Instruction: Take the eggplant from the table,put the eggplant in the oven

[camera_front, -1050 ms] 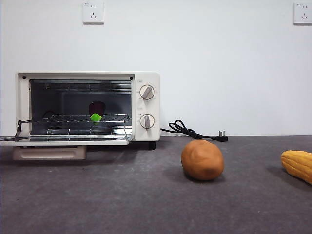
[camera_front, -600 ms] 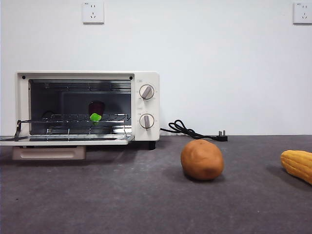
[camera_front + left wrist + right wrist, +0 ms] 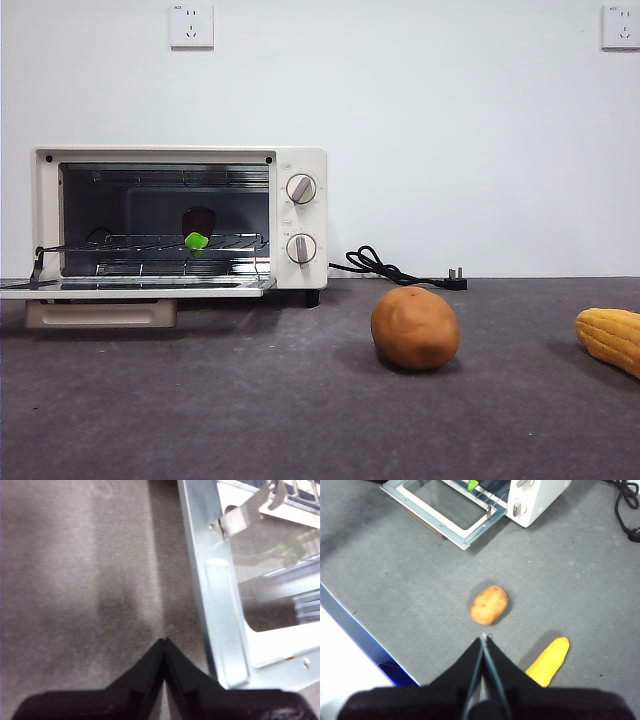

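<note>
No readable brand or writing on oven. Eggplant inside oven on wire rack, left half of front frame: dark purple, bright green stem end facing out. Door down flat. Left tool pinched closed, empty, over bench beside door edge. Right tool closed, empty, high above potato and corn.

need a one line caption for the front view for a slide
Eggplant resting on the wire rack inside the open oven, with a potato and corn cob left on the table.
</note>
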Controlling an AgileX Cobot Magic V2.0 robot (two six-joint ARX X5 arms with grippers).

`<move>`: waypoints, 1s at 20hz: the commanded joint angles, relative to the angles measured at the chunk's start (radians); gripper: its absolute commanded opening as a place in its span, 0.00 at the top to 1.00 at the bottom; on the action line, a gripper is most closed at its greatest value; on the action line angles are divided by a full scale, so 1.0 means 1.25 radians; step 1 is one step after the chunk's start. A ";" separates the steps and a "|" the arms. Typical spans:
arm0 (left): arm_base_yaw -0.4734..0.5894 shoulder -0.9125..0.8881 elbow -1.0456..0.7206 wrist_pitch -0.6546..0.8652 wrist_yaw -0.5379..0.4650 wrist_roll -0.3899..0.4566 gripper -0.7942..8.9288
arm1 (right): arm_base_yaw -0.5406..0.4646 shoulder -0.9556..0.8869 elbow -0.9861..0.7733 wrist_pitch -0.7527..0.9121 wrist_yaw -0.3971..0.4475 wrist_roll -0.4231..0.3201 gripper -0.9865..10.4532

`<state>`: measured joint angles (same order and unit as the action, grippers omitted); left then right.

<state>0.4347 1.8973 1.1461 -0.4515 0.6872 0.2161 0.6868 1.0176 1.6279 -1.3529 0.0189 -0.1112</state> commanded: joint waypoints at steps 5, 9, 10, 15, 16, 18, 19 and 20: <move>-0.006 0.051 -0.010 0.019 0.128 -0.007 0.92 | 0.000 0.000 -0.005 -0.018 0.011 0.026 0.92; -0.004 0.052 -0.009 0.027 0.239 -0.025 0.92 | 0.000 0.001 -0.005 -0.018 0.025 0.026 0.92; -0.003 0.052 -0.009 0.027 0.275 -0.027 0.92 | 0.000 0.001 -0.005 -0.018 0.025 0.026 0.92; -0.003 0.039 -0.009 0.036 0.345 -0.041 0.92 | 0.000 0.001 -0.005 -0.018 0.025 0.026 0.92; -0.003 0.032 -0.009 0.046 0.355 -0.051 0.92 | 0.000 0.001 -0.005 -0.018 0.025 0.026 0.92; -0.003 0.011 -0.009 0.080 0.357 -0.085 0.92 | 0.000 0.001 -0.005 -0.018 0.024 0.026 0.92; -0.003 -0.002 -0.008 0.098 0.357 -0.101 0.92 | 0.000 0.001 -0.005 -0.018 0.024 0.026 0.92; -0.003 -0.017 -0.007 0.121 0.357 -0.120 0.92 | 0.000 0.001 -0.005 -0.018 0.024 0.026 0.92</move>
<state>0.4408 1.8874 1.1397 -0.3069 1.1069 0.0898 0.6868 1.0187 1.6279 -1.3529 0.0490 -0.0895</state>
